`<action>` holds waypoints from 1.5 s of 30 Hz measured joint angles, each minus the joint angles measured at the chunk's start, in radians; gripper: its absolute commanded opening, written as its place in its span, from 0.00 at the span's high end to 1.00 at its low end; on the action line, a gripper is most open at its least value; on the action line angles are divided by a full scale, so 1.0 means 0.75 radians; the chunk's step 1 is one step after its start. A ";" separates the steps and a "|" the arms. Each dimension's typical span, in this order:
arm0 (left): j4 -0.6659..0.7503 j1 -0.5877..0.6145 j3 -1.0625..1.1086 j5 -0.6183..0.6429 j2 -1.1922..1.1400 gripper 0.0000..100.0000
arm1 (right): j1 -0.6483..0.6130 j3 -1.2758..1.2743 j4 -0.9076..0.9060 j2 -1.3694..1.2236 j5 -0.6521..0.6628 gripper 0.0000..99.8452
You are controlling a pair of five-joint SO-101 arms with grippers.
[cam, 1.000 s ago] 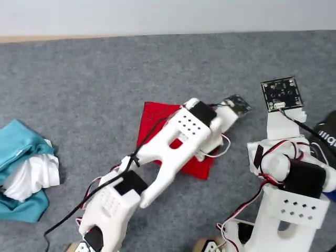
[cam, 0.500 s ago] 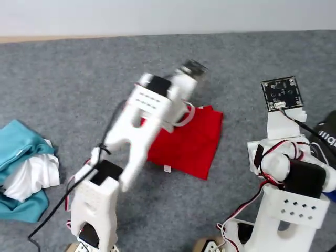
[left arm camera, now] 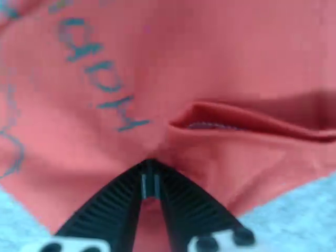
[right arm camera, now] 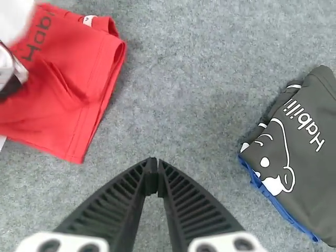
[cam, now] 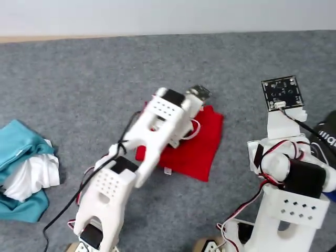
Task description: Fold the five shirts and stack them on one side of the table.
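Note:
A red shirt (cam: 202, 147) lies partly folded on the grey table (cam: 79, 94), near the middle. My left arm (cam: 157, 126) stretches over its left half, and my left gripper (left arm camera: 149, 181) is shut on nothing, its tips low over the red shirt's (left arm camera: 236, 63) cloth. A fold ridge runs across the cloth just beyond the fingers. My right gripper (right arm camera: 151, 168) is shut on nothing and hangs above bare table, to the right of the red shirt (right arm camera: 58, 100). A black shirt (right arm camera: 299, 152) lies folded on top of a blue one (right arm camera: 252, 173).
A crumpled teal shirt (cam: 18, 144) and a white shirt (cam: 34, 178) sit in a heap at the table's left edge. The black shirt (cam: 326, 137) lies at the far right, behind my right arm (cam: 286, 178). Open grey surface stretches along the back.
My left arm swung left over the red shirt, then came down onto it. The shirt's right side now lies uncovered and spread farther right. The right arm kept still.

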State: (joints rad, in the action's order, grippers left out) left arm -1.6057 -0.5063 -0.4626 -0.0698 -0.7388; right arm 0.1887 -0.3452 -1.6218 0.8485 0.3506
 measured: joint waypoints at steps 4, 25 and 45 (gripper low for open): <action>-0.057 -0.088 0.000 0.027 0.010 0.99 | 0.000 0.000 0.000 0.000 0.000 0.99; -0.158 0.031 -0.025 0.063 0.186 0.99 | 0.000 -0.029 0.023 0.002 0.000 0.99; -0.168 0.638 0.376 0.072 1.250 0.99 | -0.301 -0.153 0.209 -0.405 -0.274 0.98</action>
State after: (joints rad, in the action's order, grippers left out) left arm -1.7315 -0.0276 -0.1803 -0.0161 0.1987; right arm -0.0368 -0.4603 -1.4653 0.5447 0.1450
